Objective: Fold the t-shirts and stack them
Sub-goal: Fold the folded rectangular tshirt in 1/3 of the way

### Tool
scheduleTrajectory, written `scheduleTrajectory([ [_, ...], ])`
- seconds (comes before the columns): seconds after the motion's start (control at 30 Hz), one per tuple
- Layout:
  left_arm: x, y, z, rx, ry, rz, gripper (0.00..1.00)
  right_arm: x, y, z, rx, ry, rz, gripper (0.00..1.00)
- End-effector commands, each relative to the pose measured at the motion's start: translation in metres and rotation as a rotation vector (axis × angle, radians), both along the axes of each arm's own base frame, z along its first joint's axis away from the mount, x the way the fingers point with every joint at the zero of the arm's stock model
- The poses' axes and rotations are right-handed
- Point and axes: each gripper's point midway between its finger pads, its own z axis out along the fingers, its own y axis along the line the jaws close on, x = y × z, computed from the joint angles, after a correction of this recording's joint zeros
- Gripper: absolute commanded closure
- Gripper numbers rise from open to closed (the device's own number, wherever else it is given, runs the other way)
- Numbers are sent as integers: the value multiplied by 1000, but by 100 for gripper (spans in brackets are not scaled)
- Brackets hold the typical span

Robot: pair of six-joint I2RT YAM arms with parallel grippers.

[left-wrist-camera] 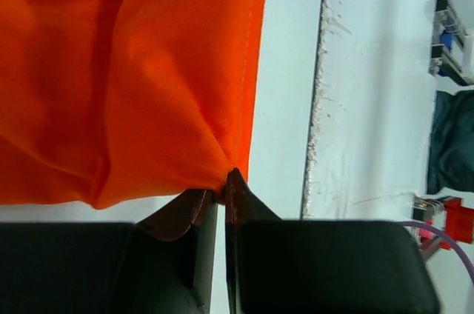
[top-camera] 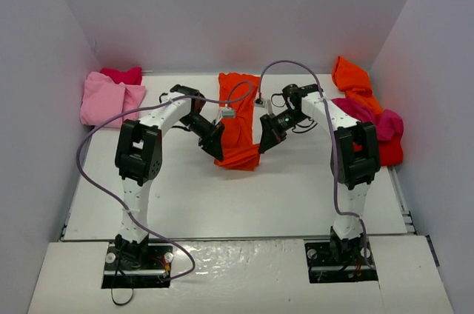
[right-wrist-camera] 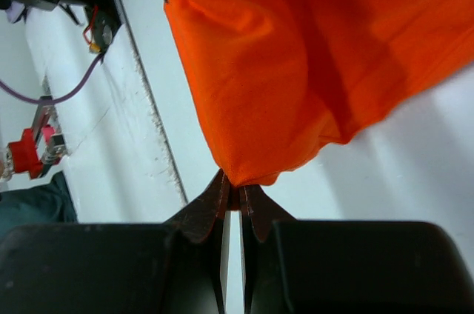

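An orange t-shirt (top-camera: 238, 120) lies as a narrow strip down the middle of the table, its near end lifted between both arms. My left gripper (top-camera: 220, 152) is shut on its near left corner; the left wrist view shows the cloth (left-wrist-camera: 133, 77) pinched at my fingertips (left-wrist-camera: 235, 184). My right gripper (top-camera: 261, 145) is shut on the near right corner, the cloth (right-wrist-camera: 296, 62) hanging from the closed tips (right-wrist-camera: 238, 189). Light pink (top-camera: 107, 99) and magenta (top-camera: 122, 75) t-shirts lie at the back left. An orange (top-camera: 354, 81), a magenta (top-camera: 370, 118) and a red t-shirt (top-camera: 391, 152) are heaped at the right.
White walls enclose the table on the left, back and right. The table's near edge (top-camera: 237, 238) runs in front of both arm bases. A purple cable (top-camera: 285, 64) arcs above the middle between the arms.
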Motion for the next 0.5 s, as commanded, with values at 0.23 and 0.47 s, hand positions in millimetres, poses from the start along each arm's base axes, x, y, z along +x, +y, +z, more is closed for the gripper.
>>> scheduleTrajectory([
  [0.23,33,22,70,94,23,94,100,63,13,15,-9,-93,-28,100],
  [0.47,63,25,57,124,-6,132,100,85,20,10,-22,-122,-44,100],
])
